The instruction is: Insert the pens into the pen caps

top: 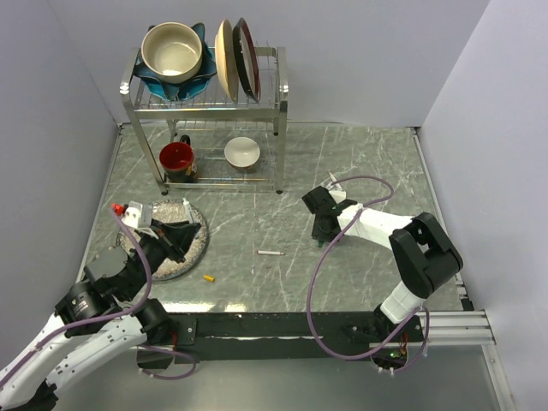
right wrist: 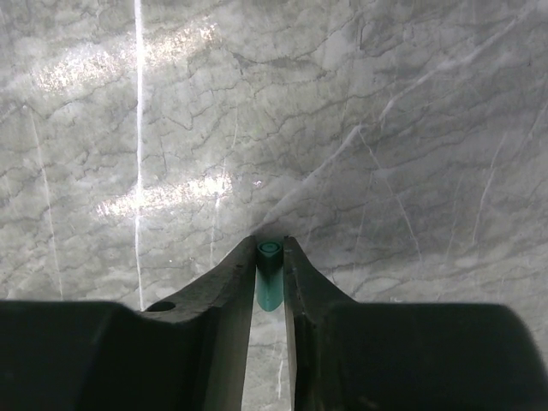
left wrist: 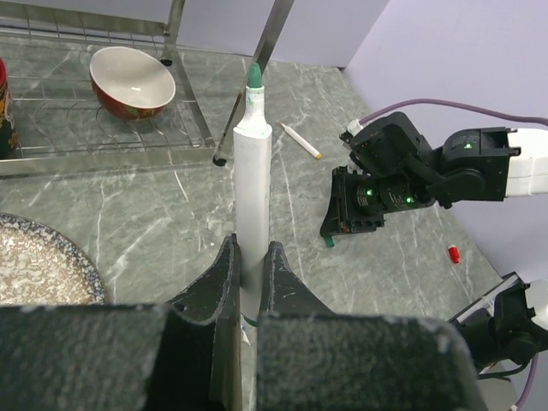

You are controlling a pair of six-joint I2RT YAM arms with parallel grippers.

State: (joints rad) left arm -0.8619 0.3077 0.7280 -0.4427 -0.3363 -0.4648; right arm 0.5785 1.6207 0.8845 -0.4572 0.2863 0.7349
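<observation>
Left wrist view: the left hand (left wrist: 251, 257) is gripping a green-tipped pen (left wrist: 253, 171) at centre frame, tip aiming toward the rack, while the right hand (left wrist: 334, 229) is pinching the green cap (right wrist: 269, 287) mouth-outward, apparently readying both for joining above the bench (left wrist: 171, 214).

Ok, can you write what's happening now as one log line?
left gripper: shut on green-tipped pen | right gripper: shut on green cap | status: not yet capped | second pen: lying on table

Open tabletop (top: 257, 214) centre, loose pen (top: 271, 253), rack (top: 279, 120) behind
</observation>
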